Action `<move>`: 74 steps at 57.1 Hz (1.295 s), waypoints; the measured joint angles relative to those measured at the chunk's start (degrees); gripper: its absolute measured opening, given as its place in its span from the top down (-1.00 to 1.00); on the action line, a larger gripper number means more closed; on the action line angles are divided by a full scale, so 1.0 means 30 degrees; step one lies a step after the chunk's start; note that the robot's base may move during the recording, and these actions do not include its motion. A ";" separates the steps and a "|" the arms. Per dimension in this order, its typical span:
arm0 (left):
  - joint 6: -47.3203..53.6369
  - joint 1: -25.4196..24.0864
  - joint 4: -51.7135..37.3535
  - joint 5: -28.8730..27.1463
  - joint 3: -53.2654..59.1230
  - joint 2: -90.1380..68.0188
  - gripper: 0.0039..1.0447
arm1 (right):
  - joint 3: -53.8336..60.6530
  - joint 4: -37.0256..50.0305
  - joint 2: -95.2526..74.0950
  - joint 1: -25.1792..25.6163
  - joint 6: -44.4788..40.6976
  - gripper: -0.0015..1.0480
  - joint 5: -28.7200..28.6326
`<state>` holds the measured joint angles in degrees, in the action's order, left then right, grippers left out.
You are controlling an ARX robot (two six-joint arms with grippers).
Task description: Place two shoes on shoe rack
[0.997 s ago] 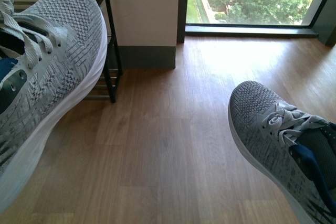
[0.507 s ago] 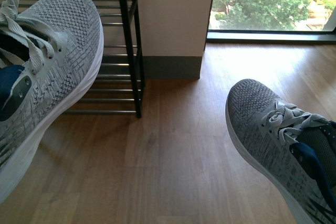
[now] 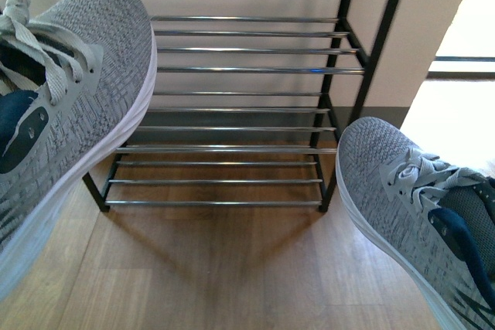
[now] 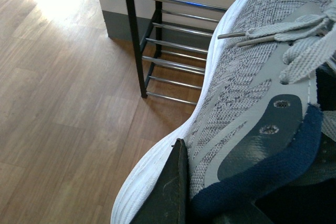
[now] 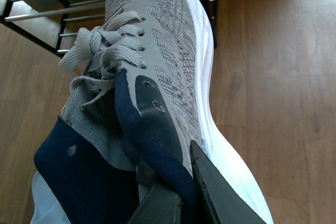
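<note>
Left gripper point(image 4: 179, 184) is closed on the heel end of the left sneaker point(image 3: 81, 106). One dark finger point(image 4: 169, 192) presses flat against the outer side just above the white sole, and I cannot make out the other. That arm holds its shoe high and tilted, toe up, in front of the left side of the shoe rack point(image 3: 247, 69). Right gripper point(image 5: 184, 195) pinches the navy collar of the right sneaker point(image 3: 390, 195) between both fingers point(image 5: 215, 195). This shoe hangs lower over the wooden floor point(image 3: 216, 268), toe near the rack's right front leg. The rack stands against the wall, between the two shoes
</note>
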<state>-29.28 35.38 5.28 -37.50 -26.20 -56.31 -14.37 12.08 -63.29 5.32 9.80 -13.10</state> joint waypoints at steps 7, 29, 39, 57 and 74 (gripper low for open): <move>0.0000 -0.0117 0.0015 -0.0364 0.0007 0.0022 0.98 | -0.0029 0.0007 0.0000 -0.0095 0.0000 0.98 -0.0430; -0.0124 -0.0073 0.0015 -0.0073 0.0007 0.0022 0.98 | -0.0022 0.0007 0.0000 -0.0015 0.0000 0.98 -0.0007; -0.0131 -0.0066 0.0015 -0.0073 0.0007 0.0022 0.98 | -0.0022 0.0000 0.0000 -0.0022 0.0000 0.98 -0.0153; -0.0131 -0.0066 0.0015 -0.0051 0.0007 0.0022 0.98 | -0.0022 0.0007 0.0000 -0.0022 0.0000 0.98 -0.0146; -0.0124 -0.0066 0.0015 -0.0066 0.0015 0.0022 0.98 | -0.0015 0.0000 0.0000 -0.0022 0.0000 0.98 -0.0109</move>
<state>-29.65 35.18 5.32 -37.69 -26.15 -56.25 -14.41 12.08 -63.29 5.26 9.80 -13.43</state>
